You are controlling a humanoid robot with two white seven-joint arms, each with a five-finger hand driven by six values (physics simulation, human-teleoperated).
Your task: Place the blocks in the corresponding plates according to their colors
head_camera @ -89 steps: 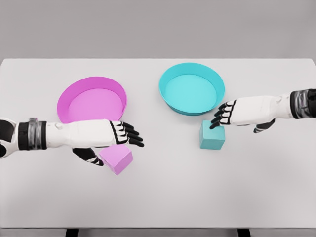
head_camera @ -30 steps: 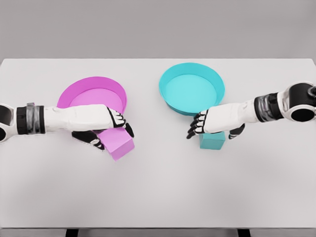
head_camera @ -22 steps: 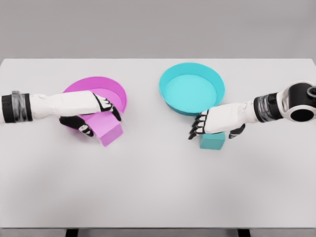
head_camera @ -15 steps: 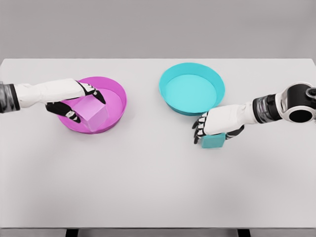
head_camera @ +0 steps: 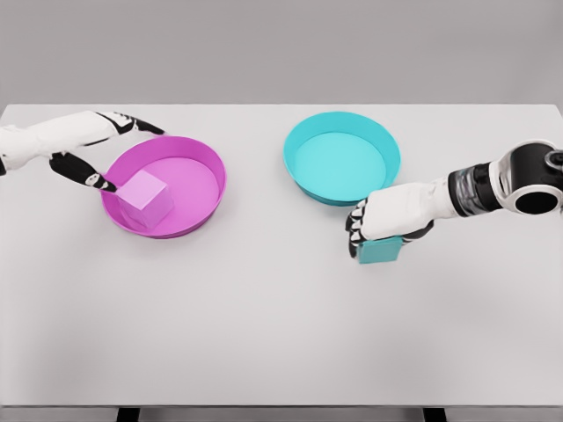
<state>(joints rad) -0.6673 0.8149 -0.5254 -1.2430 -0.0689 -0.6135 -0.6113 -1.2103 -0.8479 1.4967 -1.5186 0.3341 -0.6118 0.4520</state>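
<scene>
A pink block (head_camera: 144, 199) lies inside the pink plate (head_camera: 199, 167), at its left side. My left hand (head_camera: 113, 149) hovers just left of the plate's rim, fingers spread, clear of the block. A teal block (head_camera: 381, 251) sits on the table in front of the teal plate (head_camera: 341, 163). My right hand (head_camera: 374, 225) is draped over the block's top, its fingers curled down the left side; most of the block is hidden under the palm.
The white table (head_camera: 281, 334) stretches wide in front of both plates. The two plates stand side by side near the back, with a gap between them.
My left hand carried the pink block into the pink plate, let go and drew back to the left. My right hand curled tighter over the teal block.
</scene>
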